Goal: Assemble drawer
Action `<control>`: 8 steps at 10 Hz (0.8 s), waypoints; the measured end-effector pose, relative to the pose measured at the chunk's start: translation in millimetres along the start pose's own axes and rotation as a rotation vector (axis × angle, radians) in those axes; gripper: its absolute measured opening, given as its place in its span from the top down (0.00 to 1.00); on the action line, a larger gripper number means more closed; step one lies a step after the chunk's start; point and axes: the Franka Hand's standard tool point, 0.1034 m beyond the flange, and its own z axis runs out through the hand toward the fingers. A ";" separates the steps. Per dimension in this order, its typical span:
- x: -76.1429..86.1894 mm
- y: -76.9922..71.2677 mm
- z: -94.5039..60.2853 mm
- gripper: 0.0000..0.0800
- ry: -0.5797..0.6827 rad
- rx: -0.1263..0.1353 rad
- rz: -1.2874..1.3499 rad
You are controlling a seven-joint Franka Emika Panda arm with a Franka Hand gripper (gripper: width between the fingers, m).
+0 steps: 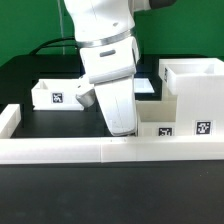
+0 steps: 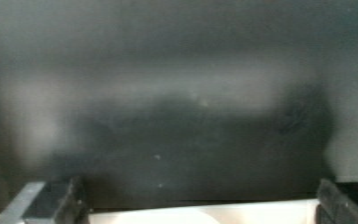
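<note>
A small white drawer part (image 1: 58, 94) with black marker tags lies on the black table at the exterior view's left. A larger white open box part (image 1: 195, 95) with tags on its front stands at the right. My gripper (image 1: 122, 126) reaches down between them, just behind the white front rail (image 1: 60, 150); its tips are hidden there. In the wrist view my gripper (image 2: 194, 198) is open, with the dark fingers (image 2: 44, 203) far apart. A white surface (image 2: 194, 216) shows at the picture's edge between them. Nothing is held.
The white front rail runs across the table and turns back at the left end (image 1: 8, 120). A thin flat white piece (image 1: 146, 86) lies behind the arm. Black cables (image 1: 50, 45) trail at the back left.
</note>
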 end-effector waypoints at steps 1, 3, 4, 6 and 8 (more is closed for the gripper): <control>-1.3 2.3 0.2 0.19 -0.003 -0.025 -0.044; 9.2 -0.1 6.4 0.19 -0.010 -0.070 -0.117; 23.4 2.4 6.0 0.19 -0.005 -0.080 -0.141; 33.3 3.2 6.2 0.19 0.000 -0.084 -0.137; 29.6 3.1 6.3 0.19 -0.001 -0.084 -0.132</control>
